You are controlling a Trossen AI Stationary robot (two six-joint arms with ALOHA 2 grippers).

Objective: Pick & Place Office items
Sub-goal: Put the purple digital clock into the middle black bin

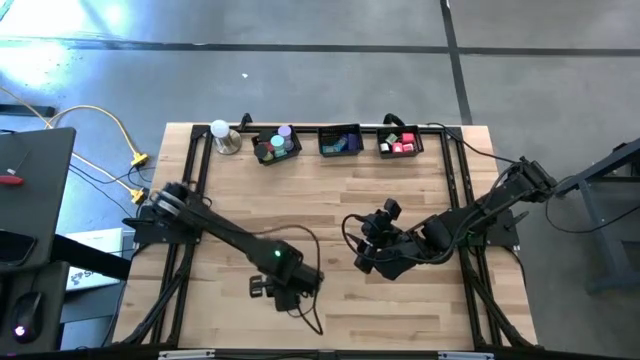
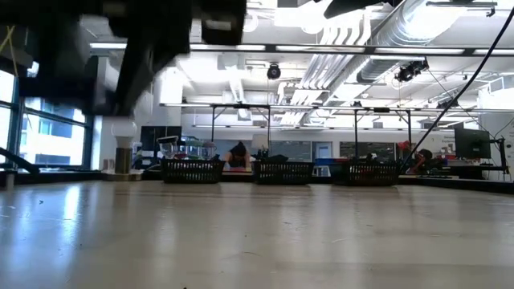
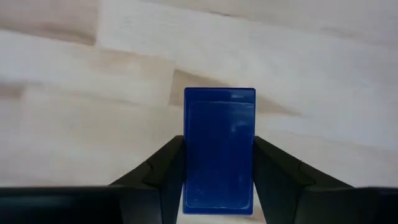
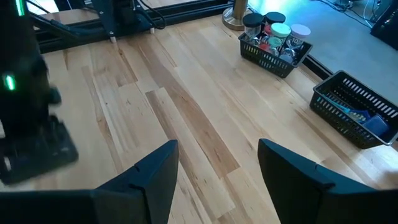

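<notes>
A blue flat rectangular block, one of the office items, stands between the fingers of my left gripper, which is shut on it near the table's front, left of the middle. My right gripper hangs open and empty over the table's right half, pointing toward the far left. Other office items lie in three black baskets along the far edge: cylinders in the left one, blue and purple bits in the middle one, red and pink blocks in the right one. My left gripper pinches the blue block by its two long side edges, one finger on each side. The fingers come from above, pointing steeply down, and lie along the block. The block is lifted clear of the wood, and its far end sticks out past the fingertips.
A white ball on a metal base stands at the far left corner beside the baskets. Black frame rails run along the table's sides. The wooden table lies bare between the arms and the baskets. In the low view, the room shows beyond the baskets.
</notes>
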